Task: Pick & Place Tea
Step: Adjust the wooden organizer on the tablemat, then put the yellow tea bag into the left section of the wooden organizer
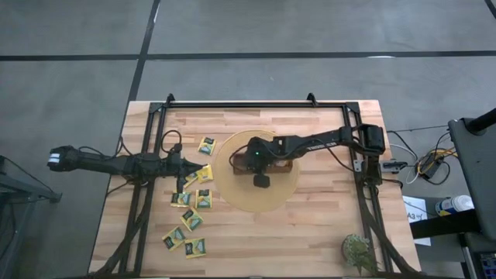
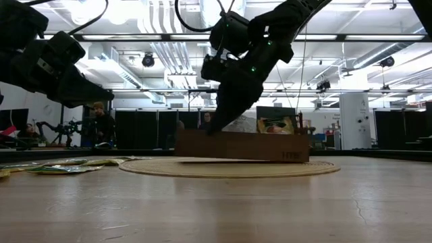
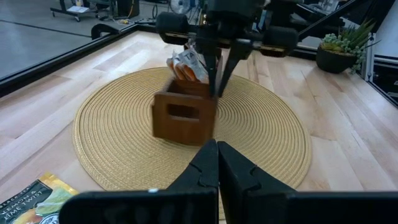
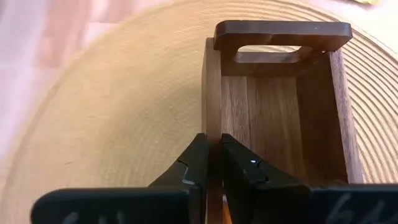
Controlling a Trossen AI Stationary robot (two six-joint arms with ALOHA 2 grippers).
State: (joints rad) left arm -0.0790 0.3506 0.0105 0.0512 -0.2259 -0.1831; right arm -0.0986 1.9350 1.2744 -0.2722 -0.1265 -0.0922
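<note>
Above the round woven mat (image 1: 256, 180), we see the right gripper (image 4: 212, 163) with its fingers clenched on a side wall of the wooden tray (image 4: 273, 118), which holds orange tea packets (image 3: 188, 67). Beside the mat, yellow-green tea packets (image 1: 190, 218) lie scattered on the bench (image 1: 325, 232), where the left gripper (image 3: 217, 163) hovers, fingers clenched on nothing.

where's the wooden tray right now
In the high view the wooden tray sits on the round woven mat mid-table, under the right gripper.
</note>
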